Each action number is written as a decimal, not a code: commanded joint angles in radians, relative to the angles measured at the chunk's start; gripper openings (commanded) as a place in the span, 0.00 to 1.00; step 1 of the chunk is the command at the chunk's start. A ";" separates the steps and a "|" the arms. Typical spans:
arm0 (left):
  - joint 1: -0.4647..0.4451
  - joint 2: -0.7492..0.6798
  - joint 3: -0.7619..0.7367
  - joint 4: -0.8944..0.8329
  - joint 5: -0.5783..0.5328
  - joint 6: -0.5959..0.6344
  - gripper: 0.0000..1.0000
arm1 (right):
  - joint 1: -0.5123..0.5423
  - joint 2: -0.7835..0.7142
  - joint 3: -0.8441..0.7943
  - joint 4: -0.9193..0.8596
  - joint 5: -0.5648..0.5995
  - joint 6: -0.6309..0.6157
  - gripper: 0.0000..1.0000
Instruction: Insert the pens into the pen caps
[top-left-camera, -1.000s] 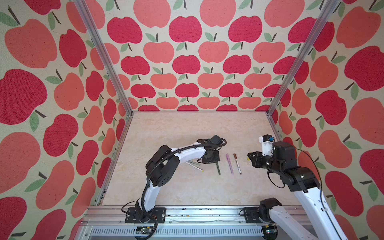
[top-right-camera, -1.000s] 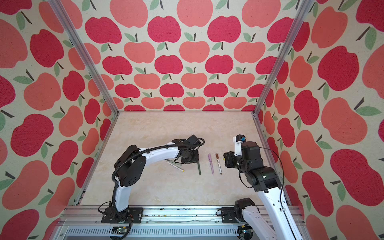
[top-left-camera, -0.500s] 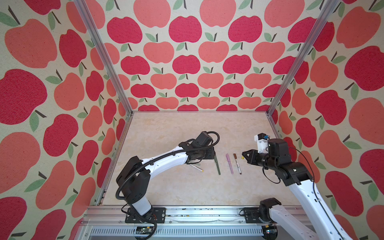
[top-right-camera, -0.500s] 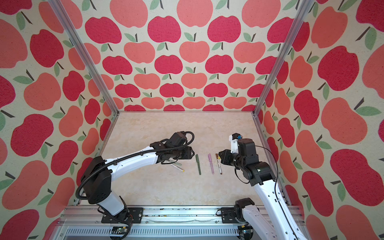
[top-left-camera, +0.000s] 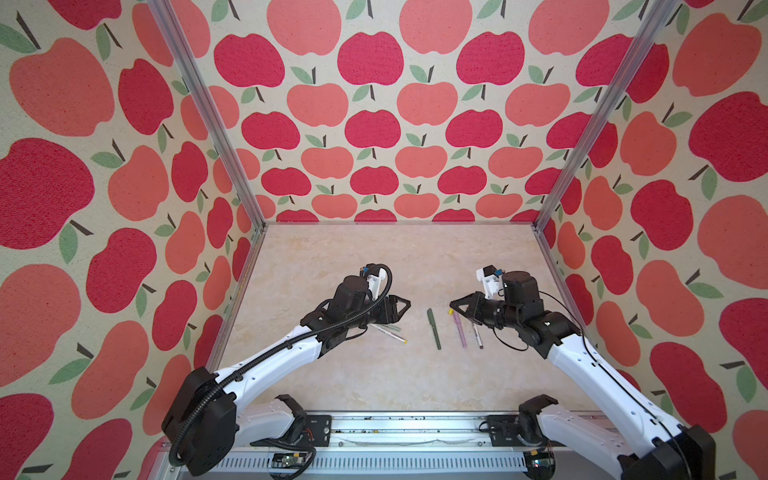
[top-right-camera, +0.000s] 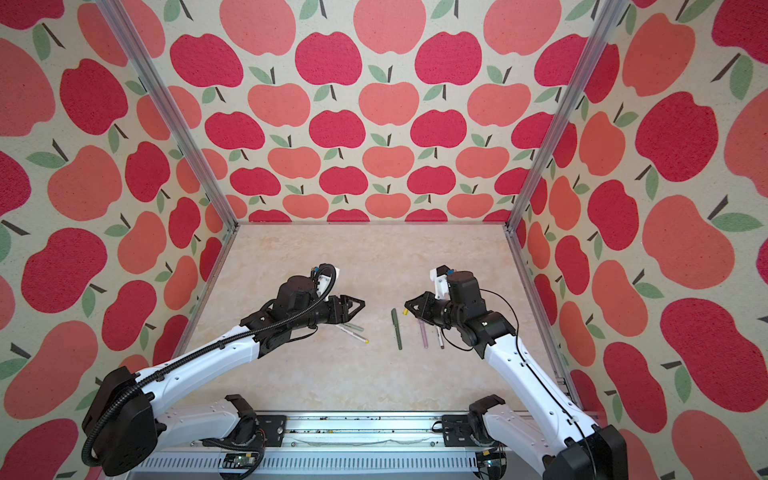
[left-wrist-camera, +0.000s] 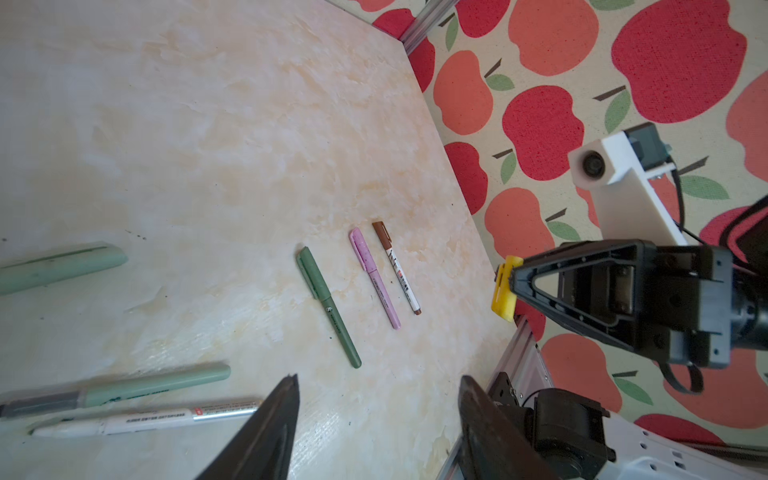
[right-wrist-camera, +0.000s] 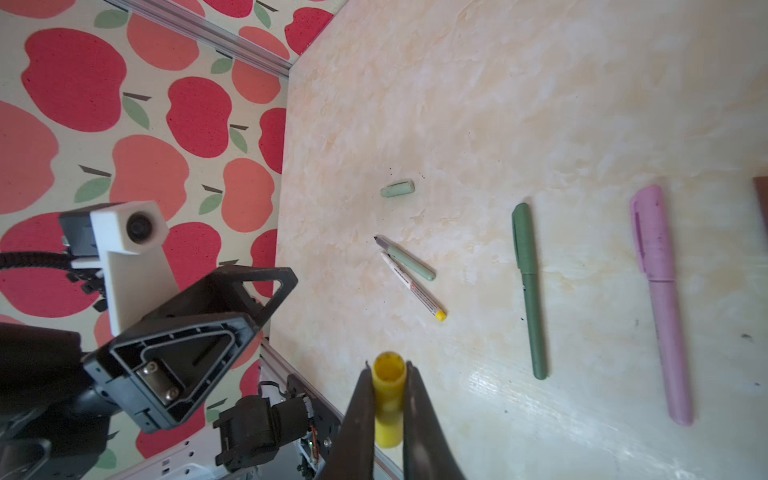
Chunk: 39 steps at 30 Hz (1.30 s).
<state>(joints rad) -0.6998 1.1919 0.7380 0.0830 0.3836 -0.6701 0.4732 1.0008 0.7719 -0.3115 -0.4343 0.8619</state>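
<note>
Right claw (right-wrist-camera: 388, 366) around yellow cap (right-wrist-camera: 389, 415)

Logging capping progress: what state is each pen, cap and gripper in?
Slim dark green pen: capped.
Slim pink pen: capped.
White brown-capped pen: capped.
Pale green pen: uncapped.
White yellow-ended pen: uncapped.
Stubby pale green cap: loose.
Stubby yellow cap: in right gripper.
Left gripper: open, empty.
</note>
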 joint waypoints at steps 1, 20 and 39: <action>0.005 -0.033 -0.034 0.138 0.118 0.029 0.64 | 0.027 0.039 0.017 0.136 -0.088 0.096 0.11; 0.003 -0.049 -0.055 0.220 0.242 0.060 0.56 | 0.212 0.150 0.079 0.282 -0.074 0.154 0.12; -0.002 -0.246 -0.107 -0.096 -0.070 0.033 0.53 | 0.255 0.228 0.209 -0.010 0.124 -0.074 0.12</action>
<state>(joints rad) -0.7010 1.0183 0.6643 0.1497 0.4656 -0.6010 0.7246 1.1900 0.9218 -0.1547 -0.3992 0.9070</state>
